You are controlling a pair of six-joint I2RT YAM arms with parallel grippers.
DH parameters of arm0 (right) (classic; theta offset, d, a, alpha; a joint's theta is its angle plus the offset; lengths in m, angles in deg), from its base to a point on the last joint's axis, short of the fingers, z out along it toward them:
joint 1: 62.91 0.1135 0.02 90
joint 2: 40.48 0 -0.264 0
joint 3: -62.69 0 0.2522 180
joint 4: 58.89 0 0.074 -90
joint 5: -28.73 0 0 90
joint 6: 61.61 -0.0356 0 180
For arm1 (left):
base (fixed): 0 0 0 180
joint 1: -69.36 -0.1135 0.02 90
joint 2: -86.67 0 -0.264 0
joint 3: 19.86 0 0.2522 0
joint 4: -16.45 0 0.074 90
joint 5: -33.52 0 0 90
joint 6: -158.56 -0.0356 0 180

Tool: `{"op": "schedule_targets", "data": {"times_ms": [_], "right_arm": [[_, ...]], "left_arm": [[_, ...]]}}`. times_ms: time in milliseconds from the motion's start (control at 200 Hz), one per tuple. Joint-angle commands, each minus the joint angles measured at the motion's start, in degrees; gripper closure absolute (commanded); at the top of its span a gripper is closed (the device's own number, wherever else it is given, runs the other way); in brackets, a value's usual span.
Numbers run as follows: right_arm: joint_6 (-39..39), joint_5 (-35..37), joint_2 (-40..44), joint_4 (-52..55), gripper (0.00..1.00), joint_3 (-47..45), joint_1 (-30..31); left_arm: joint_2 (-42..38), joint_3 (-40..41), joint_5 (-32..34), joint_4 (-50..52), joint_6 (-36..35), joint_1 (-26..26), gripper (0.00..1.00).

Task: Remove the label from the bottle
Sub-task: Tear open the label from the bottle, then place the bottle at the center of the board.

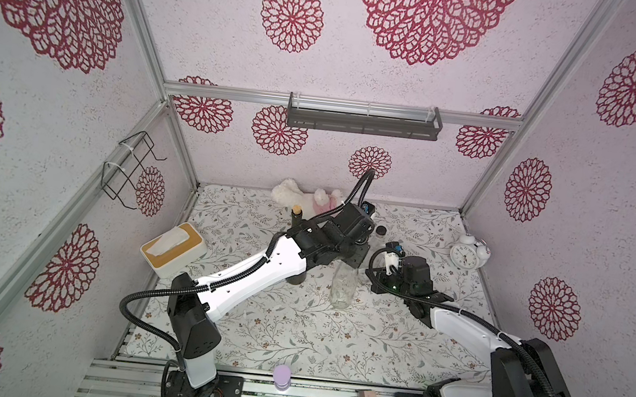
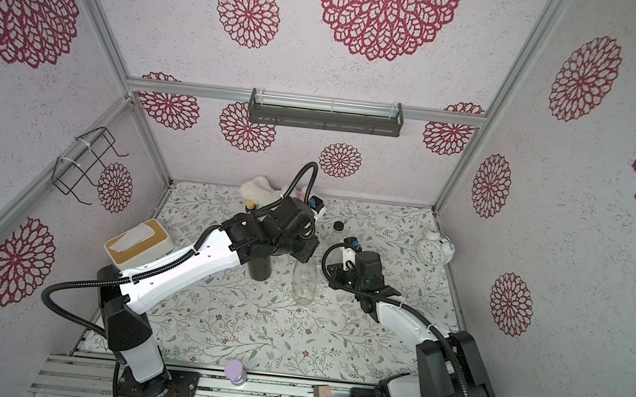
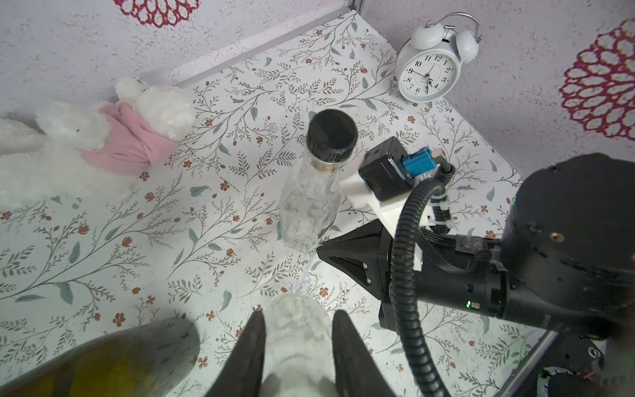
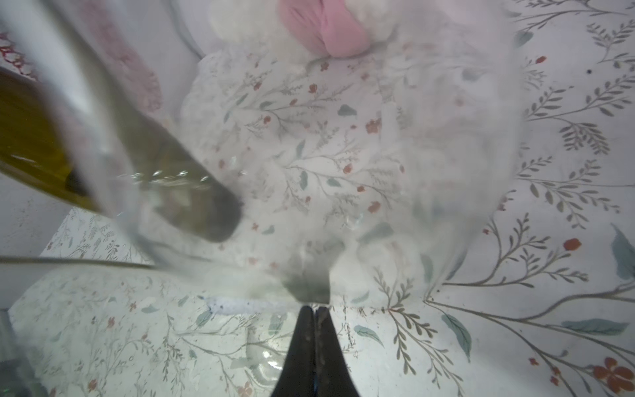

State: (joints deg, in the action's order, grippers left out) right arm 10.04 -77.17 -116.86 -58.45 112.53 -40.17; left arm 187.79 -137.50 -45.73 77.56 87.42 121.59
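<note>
Both sets of jaws are closed. The left gripper [image 3: 298,314] is clenched round the neck of the clear glass bottle [image 1: 342,288], its black fingers [image 3: 254,343] pressed to either side of the glass. The right gripper [image 4: 314,309] has its fingers pinched flat together, tips right up against the lower wall of that bottle; whether anything thin is caught between them I cannot tell. The bottle stands upright about mid-table, between the two arms. Just to its left, half under the left arm, stands a dark olive glass bottle [image 2: 259,268]. Farther back is a second clear bottle with a black screw cap [image 3: 311,199], and a white plush toy with a pink cloth [image 1: 300,197] lies against the far wall. A white twin-bell alarm clock [image 1: 465,255] stands at the far right.
</note>
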Motion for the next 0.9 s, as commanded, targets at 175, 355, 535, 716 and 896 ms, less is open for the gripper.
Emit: {"op": "schedule_targets", "data": {"times_ms": [175, 355, 535, 716, 896], "right_arm": [[-4.0, 5.2, 4.1, -0.9, 1.00, -2.5, -0.4], [-4.4, 5.3, 9.8, 3.1, 1.00, -4.2, -0.3], [-3.8, 7.2, 16.6, 13.5, 1.00, -5.0, -0.4], [-4.7, 12.9, 19.9, 25.3, 1.00, -3.9, -0.4], [-6.5, 17.0, 21.7, 30.7, 1.00, -3.8, -0.9]], "left_arm": [[-0.7, 0.4, 2.2, 7.5, -0.8, -0.3, 1.00], [-0.1, -0.6, 3.0, 5.2, -1.5, -1.3, 1.00], [0.1, -1.6, 3.8, 1.6, -3.1, -3.2, 1.00], [1.4, -3.3, 5.6, -1.3, -5.3, -4.3, 1.00], [1.8, -2.9, 6.6, -5.6, -6.7, -5.7, 1.00]]}}
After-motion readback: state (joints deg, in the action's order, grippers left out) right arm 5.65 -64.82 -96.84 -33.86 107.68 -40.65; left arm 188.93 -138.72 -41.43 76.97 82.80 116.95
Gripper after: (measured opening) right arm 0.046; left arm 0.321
